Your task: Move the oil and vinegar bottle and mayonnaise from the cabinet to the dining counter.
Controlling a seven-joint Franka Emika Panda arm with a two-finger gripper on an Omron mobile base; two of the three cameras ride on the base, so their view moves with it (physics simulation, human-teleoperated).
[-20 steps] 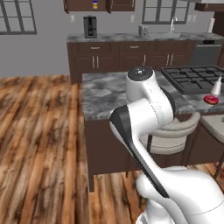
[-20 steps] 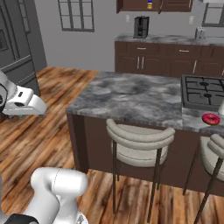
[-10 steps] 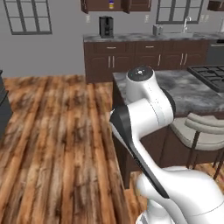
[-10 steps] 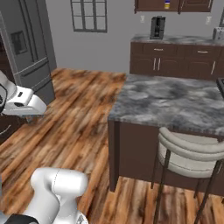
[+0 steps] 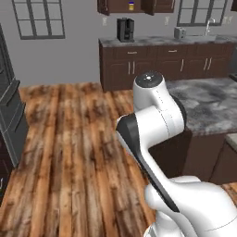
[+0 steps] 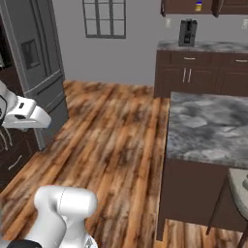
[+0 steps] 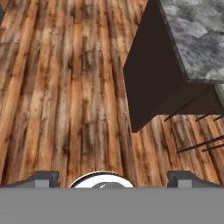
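Fingertips (image 7: 47, 178) parked far apart at the bottom of the hand view, jaws fully spread, only a white, round part of the robot's base and bare wood floor (image 7: 65, 87) showing between them. Gripper (image 7: 113, 179) aimed down at the floorboards, beside the dark wood base of the dining counter (image 7: 192, 39), whose grey-marbled top fills the upper right corner. Thin dark stool legs (image 7: 197, 146) poking in just below that base.

Far across the room, high on the wall: the cabinet (image 5: 132, 5) with its doors swung open, and inside it the mayonnaise (image 5: 131, 6) (blue lid, yellowish body) on the shelf. Same jar visible from the right base view (image 6: 198, 6), directly above a black coffee machine (image 6: 187, 32) on the wall counter (image 6: 203, 46). Oil and vinegar bottle not made out at this range. Grey refrigerator (image 6: 36, 63) at left.
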